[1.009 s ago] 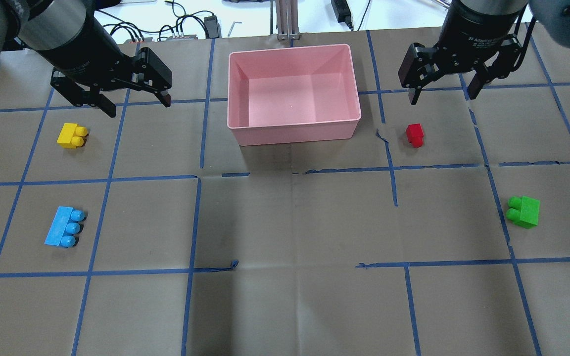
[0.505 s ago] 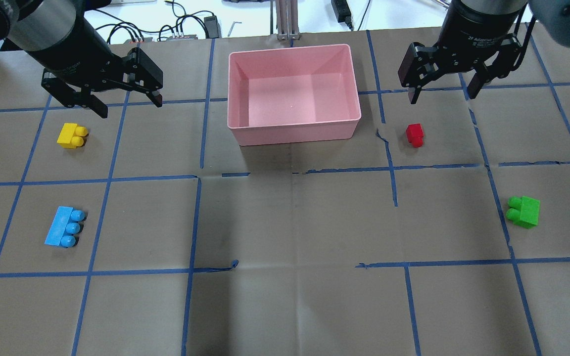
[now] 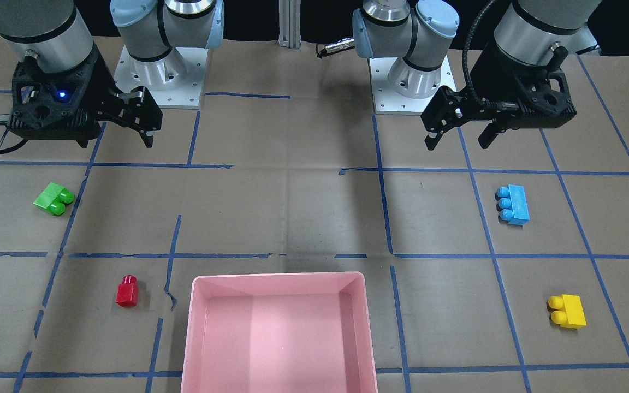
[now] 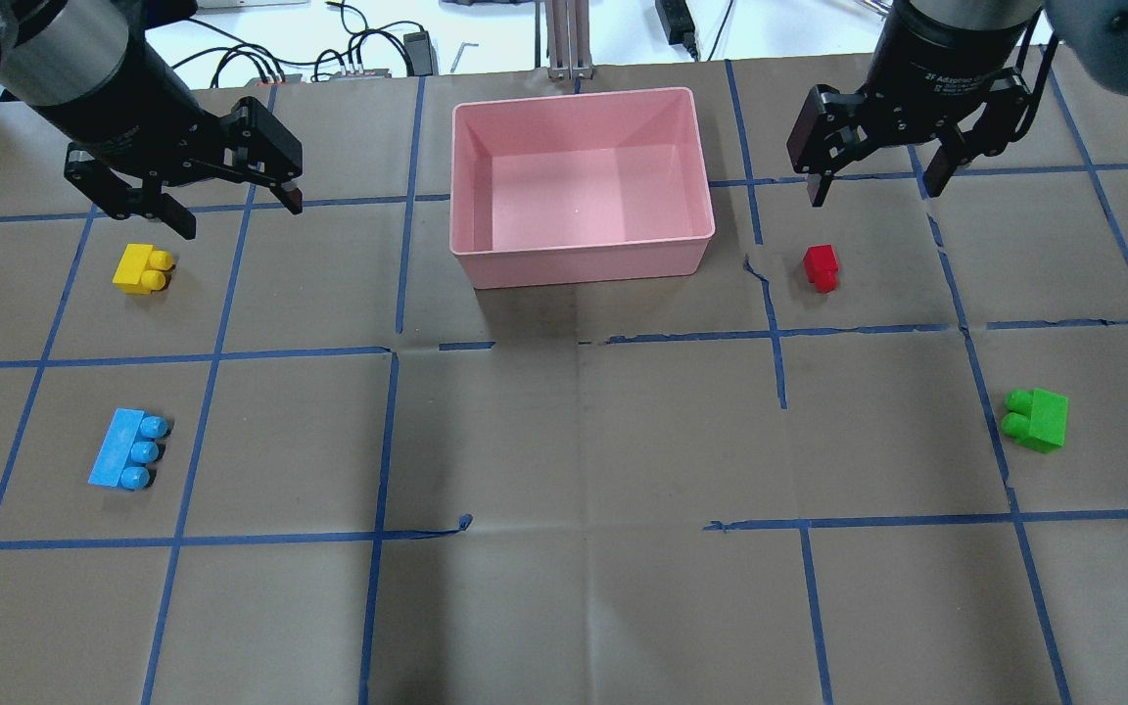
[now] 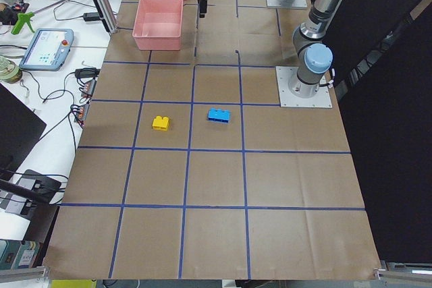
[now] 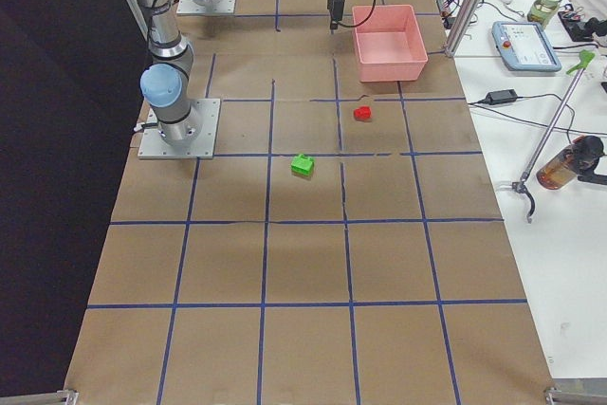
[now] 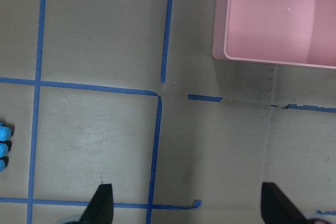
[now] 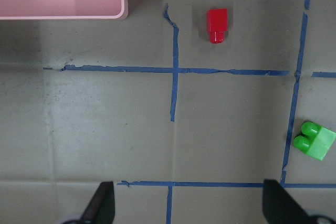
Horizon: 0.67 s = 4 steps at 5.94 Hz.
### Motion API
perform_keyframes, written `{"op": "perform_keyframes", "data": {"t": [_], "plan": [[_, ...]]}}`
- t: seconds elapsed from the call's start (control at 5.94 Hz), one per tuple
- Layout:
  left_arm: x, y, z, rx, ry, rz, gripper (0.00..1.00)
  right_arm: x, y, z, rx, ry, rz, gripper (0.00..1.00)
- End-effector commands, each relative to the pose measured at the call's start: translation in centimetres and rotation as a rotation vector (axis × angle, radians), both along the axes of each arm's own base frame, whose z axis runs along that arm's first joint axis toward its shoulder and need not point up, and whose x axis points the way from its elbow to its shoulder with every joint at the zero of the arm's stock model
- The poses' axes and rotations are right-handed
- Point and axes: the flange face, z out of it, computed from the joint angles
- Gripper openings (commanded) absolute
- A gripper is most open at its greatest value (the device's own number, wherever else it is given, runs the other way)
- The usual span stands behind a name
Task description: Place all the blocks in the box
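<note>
Left gripper [image 4: 239, 215], right gripper [image 4: 874, 191]: spread wide, holding nothing, either side of box [image 4: 584, 258]. Box empty. Yellow block [image 4: 141, 268], blue block [image 4: 125, 449] left of box; red block [image 4: 822, 264], green block [image 4: 1039, 417] right of box. All four outstanding.

Your left tool [image 4: 240, 216] has drifted further toward the robot's left above the surface [image 4: 564, 441], away from the box [image 4: 584, 264]. It now hangs closer to the yellow block [image 4: 141, 268].
</note>
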Motion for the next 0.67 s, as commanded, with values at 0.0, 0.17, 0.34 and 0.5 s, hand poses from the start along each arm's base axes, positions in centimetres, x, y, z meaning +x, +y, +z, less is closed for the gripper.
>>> {"op": "perform_keyframes", "data": {"t": [0.0,0.17,0.34,0.5], "plan": [[7.0,0.3,-5.2,0.066,0.024,-0.195,1.00,0.0,0.0,0.0,-0.001,0.000,0.000,0.99],[9.5,0.8,-6.4,0.096,0.020,-0.193,1.00,0.0,0.0,0.1,-0.002,0.000,0.000,0.99],[13.9,1.1,-8.4,0.181,-0.069,-0.279,0.99,0.0,-0.2,-0.2,-0.001,-0.002,0.003,0.99],[17.3,1.0,-10.9,0.203,-0.047,-0.335,0.99,-0.8,-0.6,0.0,-0.002,-0.003,-0.011,0.99]]}}
